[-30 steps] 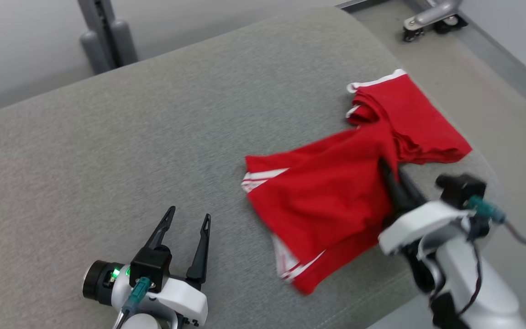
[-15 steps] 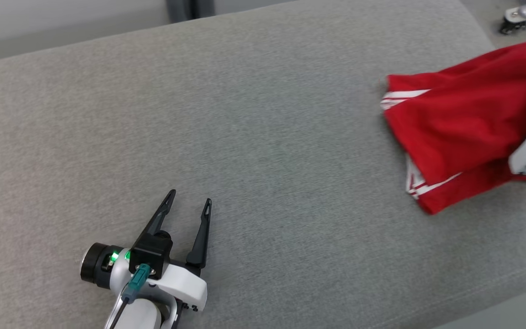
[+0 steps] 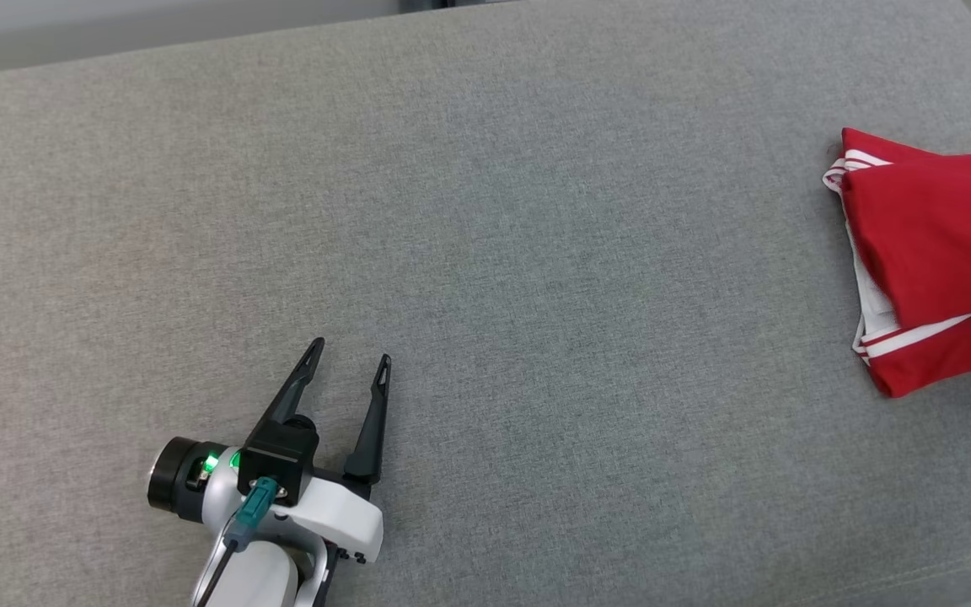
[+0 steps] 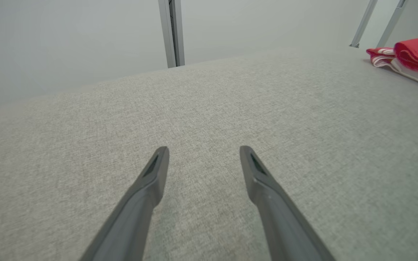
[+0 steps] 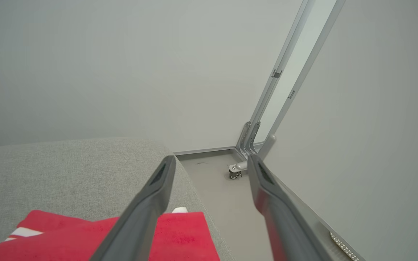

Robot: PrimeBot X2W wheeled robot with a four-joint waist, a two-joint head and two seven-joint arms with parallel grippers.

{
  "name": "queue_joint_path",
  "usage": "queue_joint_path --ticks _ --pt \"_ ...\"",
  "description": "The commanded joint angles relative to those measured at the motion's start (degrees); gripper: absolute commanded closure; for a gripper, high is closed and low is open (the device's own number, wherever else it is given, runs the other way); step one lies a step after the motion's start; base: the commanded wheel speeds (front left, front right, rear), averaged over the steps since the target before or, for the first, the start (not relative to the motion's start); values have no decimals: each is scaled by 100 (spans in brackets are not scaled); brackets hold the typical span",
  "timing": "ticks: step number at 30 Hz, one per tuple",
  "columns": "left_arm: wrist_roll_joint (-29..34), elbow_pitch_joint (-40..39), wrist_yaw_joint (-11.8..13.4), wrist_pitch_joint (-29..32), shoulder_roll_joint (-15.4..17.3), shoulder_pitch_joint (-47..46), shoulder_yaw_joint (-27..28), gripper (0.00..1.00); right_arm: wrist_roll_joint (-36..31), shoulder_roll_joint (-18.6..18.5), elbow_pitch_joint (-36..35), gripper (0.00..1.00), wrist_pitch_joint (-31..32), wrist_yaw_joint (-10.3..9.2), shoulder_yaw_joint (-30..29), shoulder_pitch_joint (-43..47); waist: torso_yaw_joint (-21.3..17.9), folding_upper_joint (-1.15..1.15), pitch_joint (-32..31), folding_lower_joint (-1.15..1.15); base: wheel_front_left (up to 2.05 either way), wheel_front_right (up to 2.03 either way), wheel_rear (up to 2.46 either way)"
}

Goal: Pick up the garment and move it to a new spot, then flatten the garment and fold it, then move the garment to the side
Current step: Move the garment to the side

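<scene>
Clearly soft, light and limp, the red garment (image 3: 941,244) suits a pinch at its striped hem; both jaws stand wide, empty.

A bare test lab: plain grey walls (image 5: 103,65) and a castored aluminium frame (image 5: 275,76) (wheel showing) beyond the fabric-covered table (image 3: 485,211).

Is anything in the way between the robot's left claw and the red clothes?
No, nothing visible. Bare grey cushion stretches from the open left gripper across to the red garment lying at the cushion's right end.
</scene>
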Motion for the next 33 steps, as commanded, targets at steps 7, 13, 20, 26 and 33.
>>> queue_joint_path --ticks 7,13,20,26,33 --pt "-155 -86 178 -6 22 47 98 0 -180 859 -1188 0 -28 -2 70 517 206 0 -316 0 0 0 0" --pt "-230 -90 280 -6 24 155 250 0 257 1391 -1877 0 -28 -2 631 1284 440 0 -595 0 0 0 0" --pt "-322 -60 375 -7 19 351 397 0 712 1792 -2263 0 -27 -2 1076 2326 822 0 -947 0 0 0 0" --pt "-359 67 415 -6 20 600 561 0 894 1956 -2445 0 -27 -2 1392 3066 1051 0 -1266 0 0 0 0" --pt "-384 192 383 -6 19 864 703 0 1102 2001 -2695 0 -28 -2 1751 3681 1150 0 -1640 0 0 0 0"
